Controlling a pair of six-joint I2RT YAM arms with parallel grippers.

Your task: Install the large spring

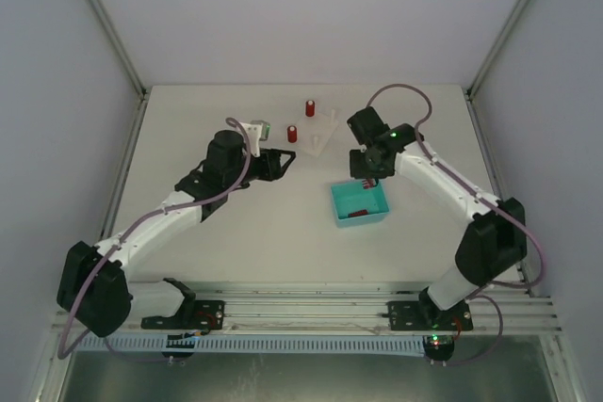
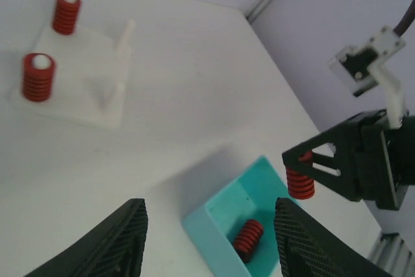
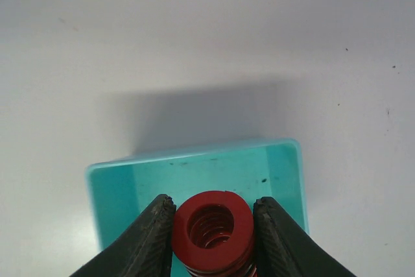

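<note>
My right gripper is shut on a large red spring and holds it upright just above the teal bin. In the left wrist view the held spring hangs from the right gripper over the bin, where another red spring lies. The white peg base stands at the back centre with two red springs on pegs and two bare pegs. My left gripper is open and empty, left of the bin and near the base.
The teal bin sits right of centre on the white table. Grey walls and metal frame posts close the back and sides. A rail runs along the near edge by the arm bases.
</note>
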